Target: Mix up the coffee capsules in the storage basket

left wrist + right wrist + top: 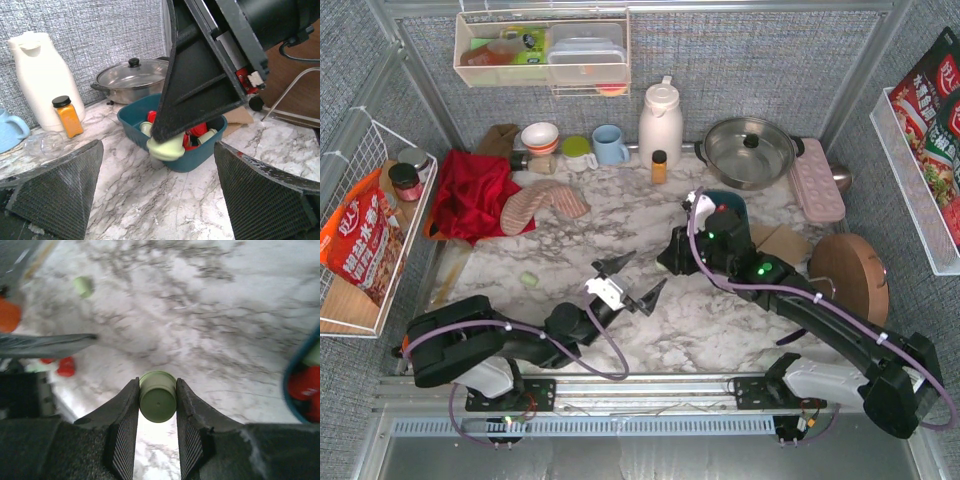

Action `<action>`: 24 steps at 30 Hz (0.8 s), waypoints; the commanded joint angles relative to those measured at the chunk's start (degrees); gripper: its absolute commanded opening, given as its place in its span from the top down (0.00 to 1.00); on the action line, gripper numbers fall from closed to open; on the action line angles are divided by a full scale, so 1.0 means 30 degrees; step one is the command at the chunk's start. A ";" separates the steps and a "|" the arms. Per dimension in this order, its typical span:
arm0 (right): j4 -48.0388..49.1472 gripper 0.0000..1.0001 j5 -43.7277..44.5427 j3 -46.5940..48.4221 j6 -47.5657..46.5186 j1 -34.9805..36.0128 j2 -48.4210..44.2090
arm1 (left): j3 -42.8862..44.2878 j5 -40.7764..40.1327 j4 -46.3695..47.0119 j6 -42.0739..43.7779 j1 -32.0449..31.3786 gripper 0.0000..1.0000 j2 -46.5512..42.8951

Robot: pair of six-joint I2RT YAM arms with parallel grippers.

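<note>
Marble tabletop (720, 330): right fingers (122, 425), angled down by the basket (200, 161), clamp a mint capsule (157, 396); left fingers (55, 190) gape.

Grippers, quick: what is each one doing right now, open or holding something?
Left gripper: open, empty.
Right gripper: closed on a green capsule.

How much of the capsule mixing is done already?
Partly done: red and green capsules already lie together in the storage basket. In hand: the right end effector pinches a green capsule near the basket. Left: that one goes in, and another green capsule lies loose on the table. The left end effector is open, empty.
</note>
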 commanded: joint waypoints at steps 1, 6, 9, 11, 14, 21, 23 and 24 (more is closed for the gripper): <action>-0.2198 1.00 0.6547 0.0739 -0.1198 -0.0003 0.0228 | -0.0545 -0.1030 0.0978 -0.0207 -0.0007 0.01 -0.0907; -0.2029 1.00 1.3434 0.0624 -0.2635 -0.0189 0.1131 | -0.1322 -0.4433 0.0046 -0.1332 -0.0029 0.01 -0.1761; -0.0777 0.92 1.5263 0.0331 -0.3584 -0.0571 0.2113 | -0.1375 -0.6628 -0.1542 -0.2285 -0.0022 0.01 -0.2265; -0.0041 0.91 1.5905 0.0328 -0.3908 -0.0986 0.2981 | -0.1210 -0.7872 -0.3060 -0.2831 -0.0008 0.01 -0.2602; 0.0865 0.91 1.6077 0.0540 -0.3854 -0.1788 0.4508 | -0.0940 -0.9458 -0.5315 -0.3554 -0.0009 0.01 -0.3072; 0.4797 0.89 1.3888 0.1210 -0.3463 -0.3994 0.7076 | -0.1430 -1.1442 -0.7413 -0.4744 -0.0018 0.01 -0.3997; 0.4776 0.75 1.3115 0.1900 -0.3405 -0.4477 0.7733 | -0.1545 -1.1600 -0.8468 -0.5182 -0.0012 0.01 -0.4588; 0.4590 0.67 1.2900 0.2234 -0.3363 -0.4584 0.7981 | -0.1546 -1.1710 -0.9192 -0.5479 -0.0011 0.01 -0.4941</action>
